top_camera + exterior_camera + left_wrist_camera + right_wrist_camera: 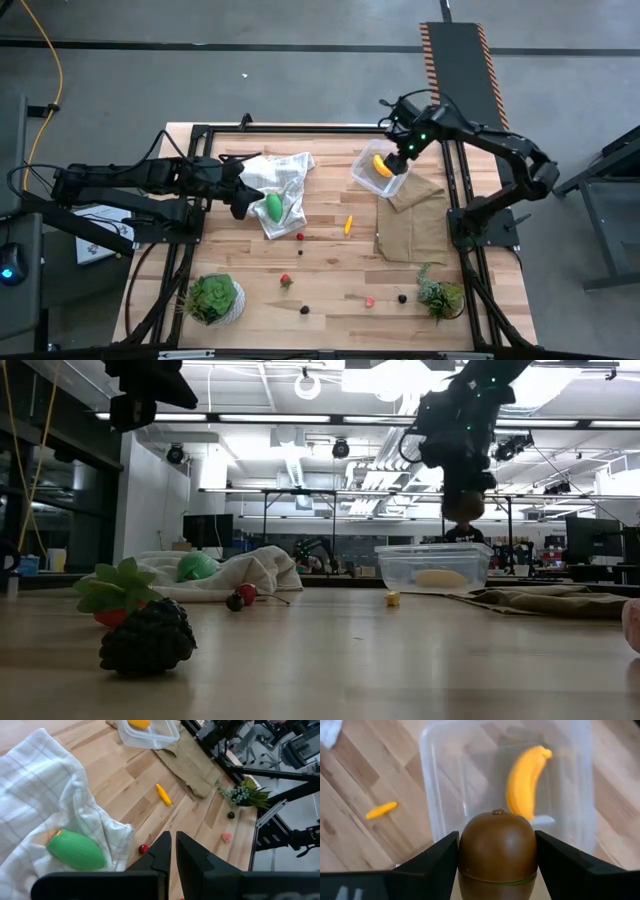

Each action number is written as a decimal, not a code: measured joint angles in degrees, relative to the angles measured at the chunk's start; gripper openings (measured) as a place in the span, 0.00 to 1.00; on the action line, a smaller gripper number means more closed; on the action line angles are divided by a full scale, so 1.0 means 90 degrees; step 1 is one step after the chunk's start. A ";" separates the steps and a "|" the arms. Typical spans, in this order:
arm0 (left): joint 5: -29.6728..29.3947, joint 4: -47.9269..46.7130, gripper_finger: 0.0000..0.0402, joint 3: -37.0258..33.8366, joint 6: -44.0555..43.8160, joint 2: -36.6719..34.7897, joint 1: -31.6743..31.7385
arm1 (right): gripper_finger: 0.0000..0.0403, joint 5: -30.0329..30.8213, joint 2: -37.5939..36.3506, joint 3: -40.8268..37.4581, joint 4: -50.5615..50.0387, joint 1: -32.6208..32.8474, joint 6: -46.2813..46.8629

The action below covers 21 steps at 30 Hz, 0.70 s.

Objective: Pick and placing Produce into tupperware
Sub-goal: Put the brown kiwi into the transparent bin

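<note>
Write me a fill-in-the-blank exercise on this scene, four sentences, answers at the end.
1. The right gripper holds a brown ____ above the tupperware.
2. The fruit already lying inside the tupperware is a yellow ____.
3. The green oval rests on the white checked ____.
4. The left gripper has its fingers ____.

Missing words: kiwi; banana; cloth; shut

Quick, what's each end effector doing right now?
Left end effector: closed, empty, above the white cloth.
Right end effector: holding the kiwi over the tupperware.
</note>
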 joint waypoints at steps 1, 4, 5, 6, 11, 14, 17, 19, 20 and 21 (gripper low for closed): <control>0.0000 0.0030 0.04 0.0005 -0.0014 0.0036 0.0000 | 0.56 0.0000 0.0023 -0.0070 0.0214 0.0061 0.0072; 0.0055 -0.0001 0.04 0.0002 -0.0083 0.0117 0.0000 | 0.56 0.0007 0.0087 -0.0288 0.0697 0.0172 0.0304; 0.0062 0.0021 0.04 0.0004 -0.0090 0.0157 0.0000 | 0.56 -0.0002 0.0131 -0.0357 0.0896 0.0204 0.0379; 0.0066 0.0023 0.04 0.0004 -0.0090 0.0182 0.0000 | 0.56 -0.0014 0.0207 -0.0405 0.1001 0.0213 0.0388; 0.0232 0.0011 0.04 0.0002 -0.0092 0.0350 -0.0002 | 0.56 0.0083 0.0716 -0.0433 0.1220 0.0306 0.0388; 0.0350 0.0013 0.04 0.0003 -0.0096 0.0387 -0.0002 | 0.56 0.0140 0.0937 -0.0433 0.1422 0.0369 0.0388; 0.0445 -0.0005 0.04 0.0000 -0.0102 0.0428 -0.0002 | 0.56 0.0156 0.1080 -0.0433 0.1516 0.0430 0.0388; 0.0472 0.0009 0.04 0.0002 -0.0102 0.0427 -0.0002 | 0.56 0.0162 0.1128 -0.0433 0.1575 0.0468 0.0382; 0.0476 0.0006 0.04 0.0002 -0.0102 0.0436 -0.0002 | 0.56 0.0164 0.1145 -0.0433 0.1590 0.0492 0.0346; 0.0478 0.0001 0.04 0.0002 -0.0102 0.0445 -0.0002 | 0.56 0.0165 0.1163 -0.0433 0.1630 0.0510 0.0311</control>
